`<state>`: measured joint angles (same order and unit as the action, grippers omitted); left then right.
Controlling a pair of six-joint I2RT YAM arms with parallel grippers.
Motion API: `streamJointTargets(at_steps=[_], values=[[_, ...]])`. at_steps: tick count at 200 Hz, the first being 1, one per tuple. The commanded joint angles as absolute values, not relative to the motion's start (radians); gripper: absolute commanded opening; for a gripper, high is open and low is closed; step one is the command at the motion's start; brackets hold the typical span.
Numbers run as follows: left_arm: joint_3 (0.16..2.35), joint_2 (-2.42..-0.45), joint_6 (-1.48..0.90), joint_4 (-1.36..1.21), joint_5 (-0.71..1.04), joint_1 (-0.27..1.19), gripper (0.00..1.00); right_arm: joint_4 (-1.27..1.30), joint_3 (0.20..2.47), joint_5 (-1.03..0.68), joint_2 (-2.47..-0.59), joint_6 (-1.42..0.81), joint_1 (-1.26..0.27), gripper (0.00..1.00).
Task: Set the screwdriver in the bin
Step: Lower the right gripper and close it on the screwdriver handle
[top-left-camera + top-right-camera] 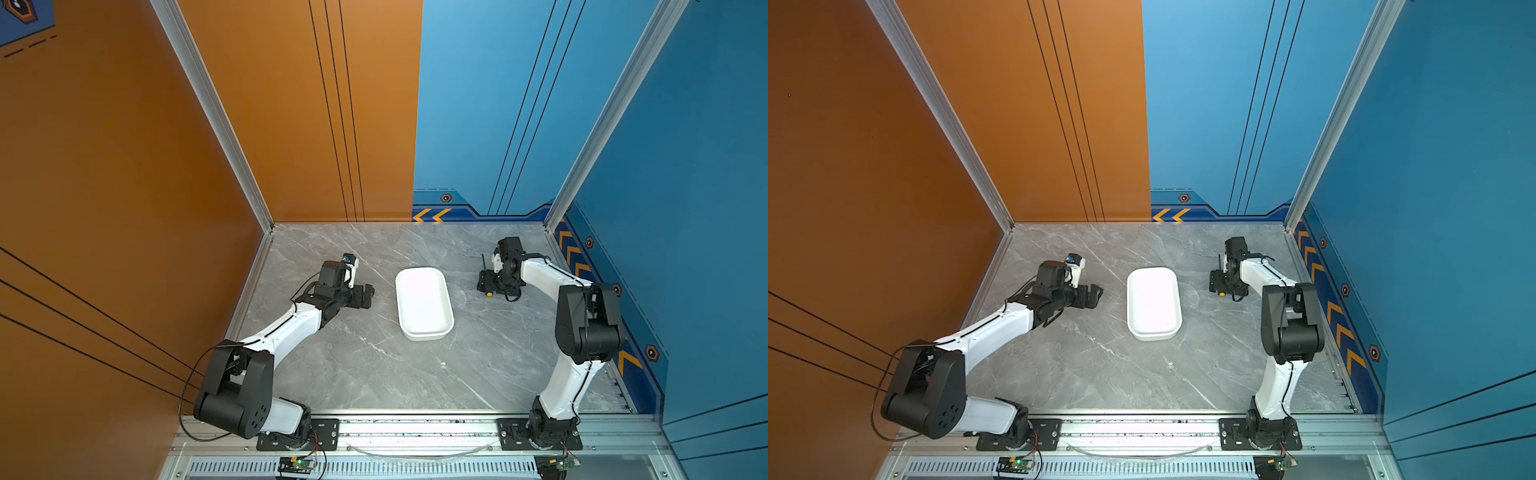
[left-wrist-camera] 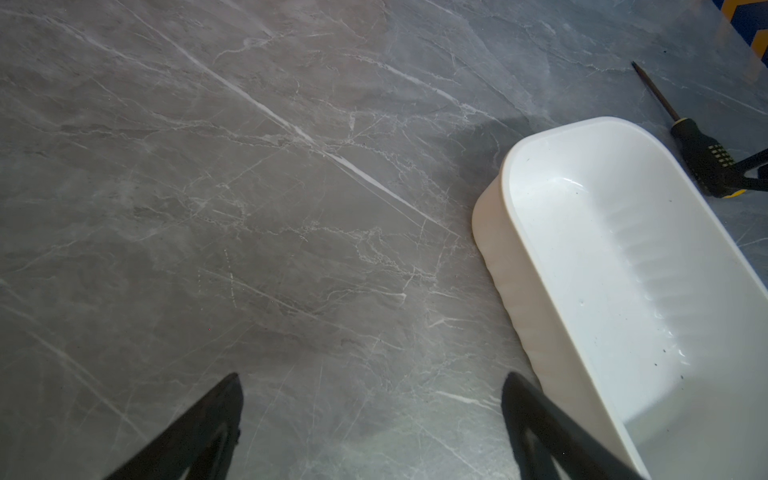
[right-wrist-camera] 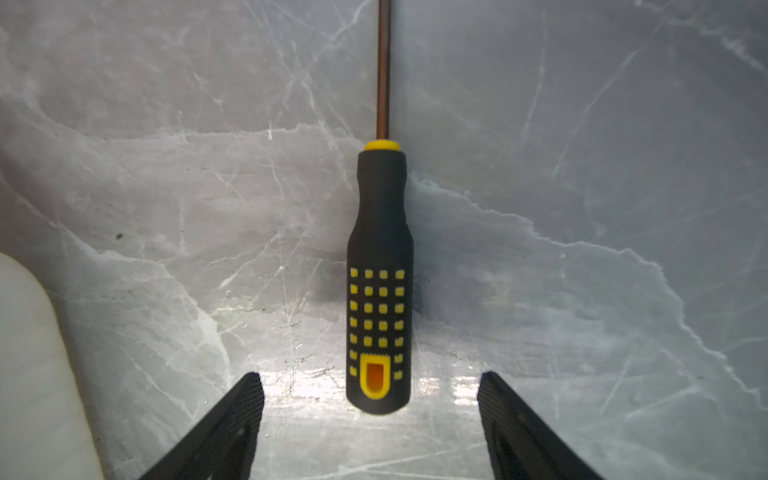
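1. The screwdriver (image 3: 379,270) lies flat on the grey marbled tabletop (image 1: 353,374), toward its far right corner. It is near the white bin (image 1: 400,299) but outside it.
2. The right gripper (image 3: 370,375) straddles the handle's end, jaws open and clear of it.
3. The left gripper (image 2: 372,375) hangs left of the bin, jaws open.

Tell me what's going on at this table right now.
The right gripper is down over the screwdriver, which lies flat on the table beside the bin. Its fingers stand open on either side of the handle's end, with gaps to it, so nothing is gripped yet. The bin is empty. The left gripper is open on the bin's other side and holds nothing.
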<state>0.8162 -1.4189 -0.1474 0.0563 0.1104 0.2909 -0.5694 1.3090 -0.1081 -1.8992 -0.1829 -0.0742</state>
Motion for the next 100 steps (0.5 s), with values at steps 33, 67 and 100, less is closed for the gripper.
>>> streamJointTargets(at_steps=[33,67,100], values=[[0.844,-1.425,-0.128,0.105,0.121,0.304,0.98,-0.64,1.398,-0.07,-1.974,-0.17,-0.082,0.79],[0.845,-1.427,-0.118,0.13,0.093,0.304,0.98,-0.644,1.422,-0.064,-2.008,-0.162,-0.084,0.76],[0.843,-1.431,-0.112,0.14,0.081,0.303,0.98,-0.657,1.433,-0.05,-2.029,-0.139,-0.087,0.73]])
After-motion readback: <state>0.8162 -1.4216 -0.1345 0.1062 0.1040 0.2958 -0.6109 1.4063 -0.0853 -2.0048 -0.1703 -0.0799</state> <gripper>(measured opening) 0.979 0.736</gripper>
